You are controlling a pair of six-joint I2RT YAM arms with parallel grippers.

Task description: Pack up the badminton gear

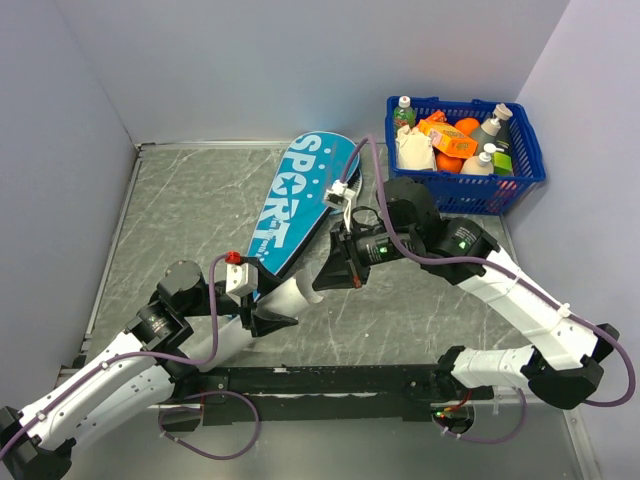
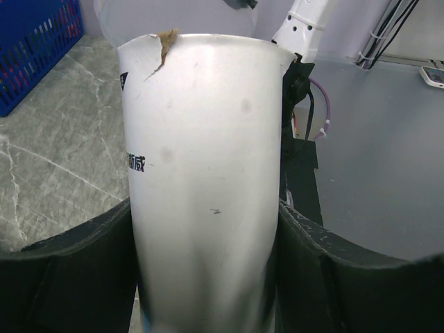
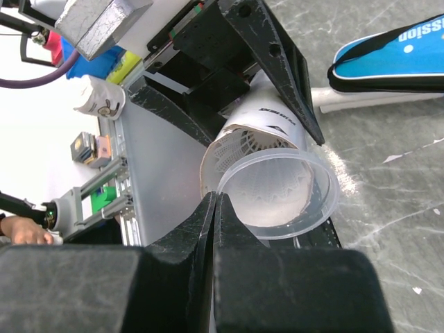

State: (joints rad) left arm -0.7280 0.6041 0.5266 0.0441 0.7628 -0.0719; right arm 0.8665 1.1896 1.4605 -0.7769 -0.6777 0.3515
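My left gripper (image 1: 270, 318) is closed round the long white tube (image 1: 292, 297), which points up and to the right. In the left wrist view the tube (image 2: 208, 173) fills the gap between the black fingers (image 2: 333, 277). My right gripper (image 3: 216, 201) is shut on the rim of a clear plastic lid (image 3: 326, 187) held tilted at the tube's open mouth. A white feather shuttlecock (image 3: 239, 149) shows inside the tube (image 3: 270, 128). The blue bag (image 1: 300, 200) lettered SPORT lies flat behind both grippers. A white racket handle (image 3: 361, 100) pokes out of its narrow end.
A blue mesh basket (image 1: 520, 170) full of bottles and packets stands at the back right, behind the right arm. Grey walls close the table at the left, back and right. A black rail (image 1: 330, 380) runs along the near edge between the arm bases.
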